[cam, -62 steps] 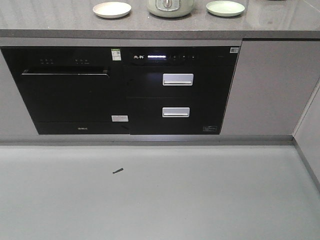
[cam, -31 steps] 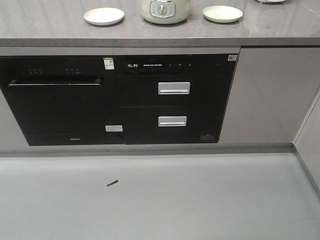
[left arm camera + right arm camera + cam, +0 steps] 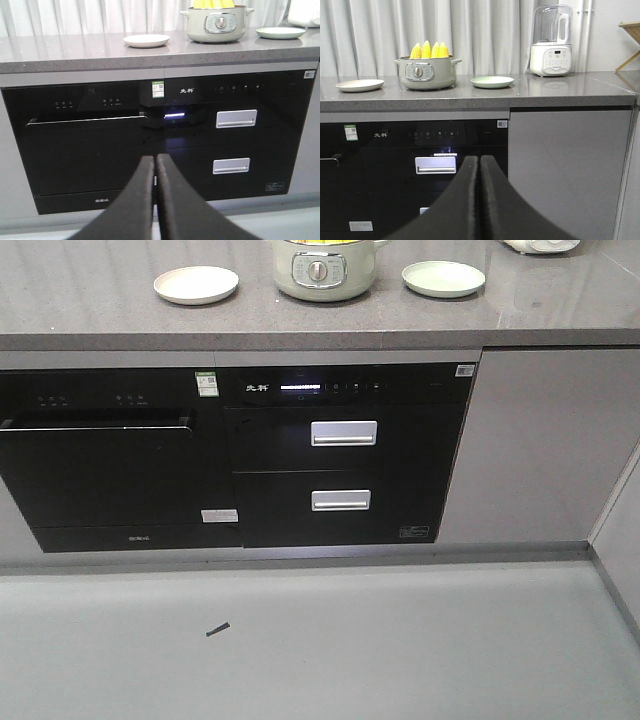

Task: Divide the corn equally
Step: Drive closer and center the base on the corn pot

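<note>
Yellow corn (image 3: 430, 50) in pot (image 3: 427, 74) back from counter edge (image 3: 545, 102); left claw (image 3: 156, 159), right claw (image 3: 479, 159) closed

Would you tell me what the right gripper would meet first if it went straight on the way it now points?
The right gripper would most likely meet the front of the black drawer unit, beside its upper handle, well below the corn; depth is unclear.

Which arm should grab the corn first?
Probably right: the right gripper sits near counter height, the corn in the pot fully in view. The left gripper looks lower. Both are shut.
</note>
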{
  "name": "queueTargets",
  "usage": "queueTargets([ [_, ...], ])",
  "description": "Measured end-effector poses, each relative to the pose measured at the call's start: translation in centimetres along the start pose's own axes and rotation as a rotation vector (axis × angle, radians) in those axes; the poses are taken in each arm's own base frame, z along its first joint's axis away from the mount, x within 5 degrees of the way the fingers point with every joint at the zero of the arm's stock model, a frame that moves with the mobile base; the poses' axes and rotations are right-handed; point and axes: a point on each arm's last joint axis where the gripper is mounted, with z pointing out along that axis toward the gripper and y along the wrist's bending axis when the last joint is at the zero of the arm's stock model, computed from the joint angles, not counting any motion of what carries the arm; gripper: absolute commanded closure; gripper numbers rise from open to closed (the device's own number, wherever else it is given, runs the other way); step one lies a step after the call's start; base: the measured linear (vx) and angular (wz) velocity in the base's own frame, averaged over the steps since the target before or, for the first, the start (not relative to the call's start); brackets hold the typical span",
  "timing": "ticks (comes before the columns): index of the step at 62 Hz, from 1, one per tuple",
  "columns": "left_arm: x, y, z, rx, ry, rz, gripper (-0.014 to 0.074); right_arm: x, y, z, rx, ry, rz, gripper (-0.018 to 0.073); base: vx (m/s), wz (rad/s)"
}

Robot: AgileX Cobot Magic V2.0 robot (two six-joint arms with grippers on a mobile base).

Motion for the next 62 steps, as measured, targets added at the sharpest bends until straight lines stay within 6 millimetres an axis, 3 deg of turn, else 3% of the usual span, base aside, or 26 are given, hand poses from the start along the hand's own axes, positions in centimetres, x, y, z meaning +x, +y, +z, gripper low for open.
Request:
queueTargets([
  [62, 0.00, 0.00, 0.00, 0.000, 0.000, 0.000, 0.0603, 0.00, 0.00, 0.00, 0.000, 0.000, 0.000, 0.0561, 0.16, 0.00],
])
